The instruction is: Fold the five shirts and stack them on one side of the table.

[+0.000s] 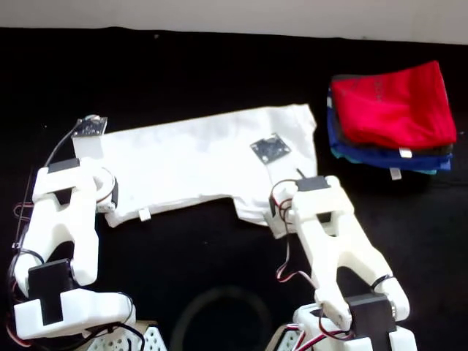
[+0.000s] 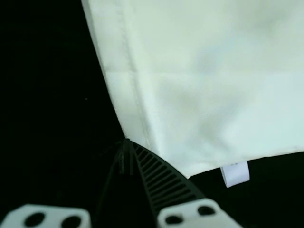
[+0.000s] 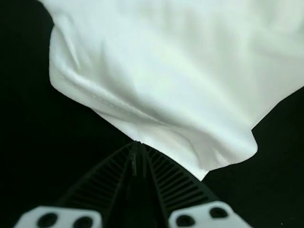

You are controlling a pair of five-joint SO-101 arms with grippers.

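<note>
A white shirt [image 1: 197, 161] lies spread flat across the middle of the black table [image 1: 183, 66]. My left gripper [image 2: 127, 142] is shut, its tips pinching the shirt's hem [image 2: 137, 109] near the corner by a small white tag [image 2: 235, 174]. My right gripper [image 3: 136, 142] is shut too, with its tips on the shirt's near edge [image 3: 142, 118] beside a rounded corner [image 3: 213, 161]. In the high view, the left arm [image 1: 69, 197] stands at the shirt's left end and the right arm [image 1: 314, 212] at its front right. A stack of folded shirts [image 1: 395, 110], red on top of blue ones, sits at the right.
The table's far edge meets a pale wall [image 1: 234, 14] at the back. Black tabletop lies bare behind the white shirt and in front of it between the two arm bases [image 1: 212, 322]. The folded stack sits close to the shirt's right end.
</note>
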